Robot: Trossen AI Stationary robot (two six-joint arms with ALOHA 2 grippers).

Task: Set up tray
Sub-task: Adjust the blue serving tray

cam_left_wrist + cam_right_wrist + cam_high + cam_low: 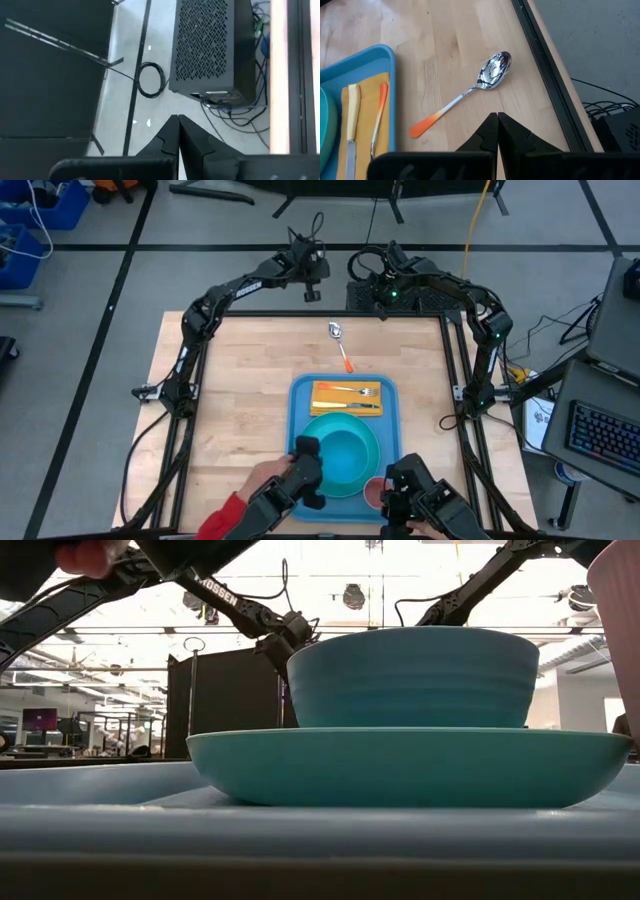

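Tray (pixel 300 395) holding plate (pixel 322 470), bowl (pixel 345 452), spoon (pixel 342 348) beyond

pink cup (pixel 373 493) half hidden, tray (pixel 350 62) partly covered by arms

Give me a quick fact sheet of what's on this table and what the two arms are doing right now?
tray: light blue, on the wooden table
on tray: turquoise plate with bowl, yellow napkin with two utensils
off tray: spoon with orange handle, on the wood
left gripper: shut, past the table's far edge
right gripper: shut, above the spoon end of the table
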